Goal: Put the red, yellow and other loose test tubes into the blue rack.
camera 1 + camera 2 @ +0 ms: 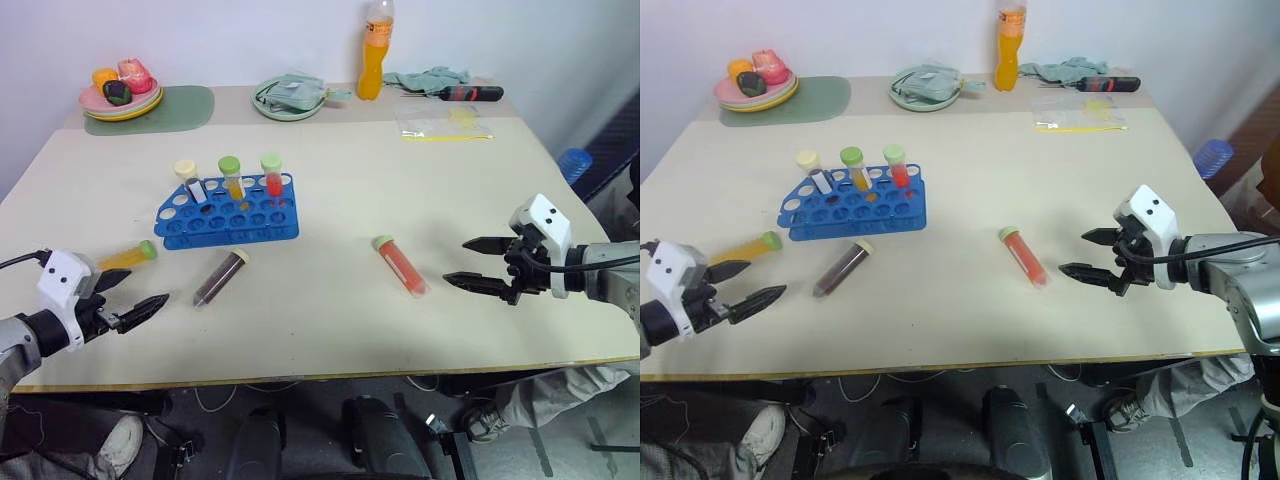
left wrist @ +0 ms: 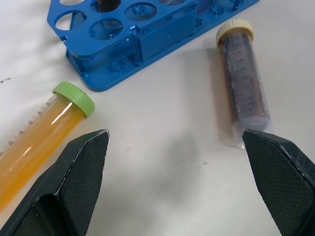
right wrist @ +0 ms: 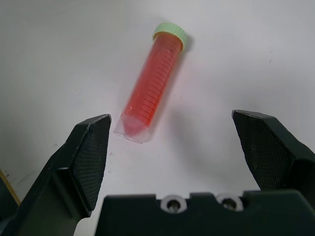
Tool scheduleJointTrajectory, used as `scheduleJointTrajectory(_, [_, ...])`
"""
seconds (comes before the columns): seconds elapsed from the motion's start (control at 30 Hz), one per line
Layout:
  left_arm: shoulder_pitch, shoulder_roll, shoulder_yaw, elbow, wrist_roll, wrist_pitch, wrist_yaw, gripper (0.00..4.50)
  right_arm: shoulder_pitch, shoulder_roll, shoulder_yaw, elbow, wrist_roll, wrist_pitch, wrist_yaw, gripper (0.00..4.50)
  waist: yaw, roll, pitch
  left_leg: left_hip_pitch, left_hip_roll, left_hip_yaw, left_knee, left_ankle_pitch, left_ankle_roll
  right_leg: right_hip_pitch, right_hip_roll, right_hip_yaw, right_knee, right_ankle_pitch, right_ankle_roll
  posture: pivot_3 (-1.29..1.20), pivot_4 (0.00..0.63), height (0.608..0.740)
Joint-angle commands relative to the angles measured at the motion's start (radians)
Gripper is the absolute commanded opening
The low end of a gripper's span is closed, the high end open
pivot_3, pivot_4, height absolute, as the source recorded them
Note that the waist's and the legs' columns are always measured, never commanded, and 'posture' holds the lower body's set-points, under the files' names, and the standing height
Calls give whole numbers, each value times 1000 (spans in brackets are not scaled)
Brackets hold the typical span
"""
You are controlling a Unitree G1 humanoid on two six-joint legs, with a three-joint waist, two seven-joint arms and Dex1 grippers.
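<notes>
The blue rack [image 1: 228,212] stands on the worktop [image 1: 330,320] with three tubes upright in it. Three loose tubes lie flat: a red tube [image 1: 400,265] to its right, a dark tube [image 1: 220,277] just in front, and a yellow tube [image 1: 128,256] to its left. The right tool [image 1: 478,262] is wide open and empty near the red tube. The left tool [image 1: 128,296] is wide open and empty, between the yellow and dark tubes.
</notes>
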Motion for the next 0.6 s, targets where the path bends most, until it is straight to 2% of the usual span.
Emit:
scheduleJointTrajectory(0.03, [9,-6,36,-31,-11,-7,8,4486,-31,12,-3,2,-13,-10,-21,4362,0,0,0,0,0,0,0,0,0,0,0,0,0,0,0,0,150,740])
scheduleJointTrajectory(0.33, [24,-27,37,-81,-30,2,18,4486,-126,66,47,-11,-10,90,-106,4362,-1,0,0,0,0,0,0,0,0,0,0,0,0,0,0,0,150,740])
scheduleJointTrajectory(0.5, [-40,-52,-59,-103,-40,15,22,4486,-184,101,39,-130,56,294,-201,4362,3,0,0,0,0,0,0,0,0,0,0,0,0,0,0,0,150,740])
scheduleJointTrajectory(0.6, [-90,-64,-154,-134,-47,36,4,4486,-286,121,74,-180,86,532,-282,4362,0,1,0,0,0,0,0,0,0,0,0,0,0,0,0,0,150,740])
